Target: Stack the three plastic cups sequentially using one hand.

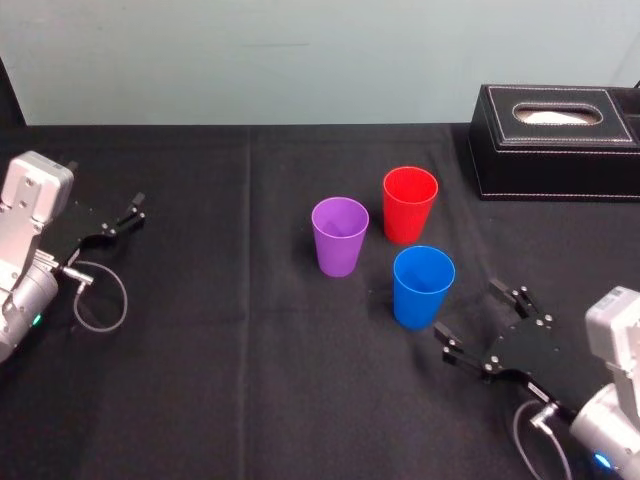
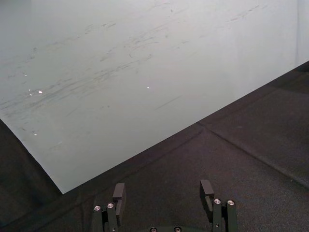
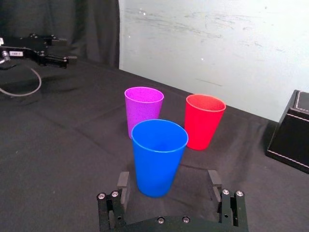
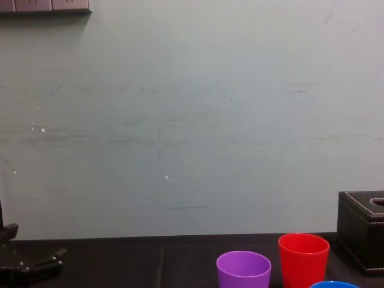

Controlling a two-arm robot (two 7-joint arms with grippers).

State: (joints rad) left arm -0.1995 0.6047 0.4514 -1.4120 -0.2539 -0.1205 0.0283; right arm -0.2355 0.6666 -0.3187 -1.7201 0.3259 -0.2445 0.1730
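The three cups stand upright, mouths up and apart, near the middle of the desk, so any one could be lifted and dropped into another: the purple cup, the red cup nearer the far edge, the blue cup nearest the front edge. The right gripper is on the move just beside the blue cup, on its front right corner side, jaws spread wide and lined up on it, not touching. The left gripper is parked by the left edge, jaws also wide. The chest view cuts the blue cup down to its rim and hides the other cups' bases; the black box at the far right corner runs off the frame
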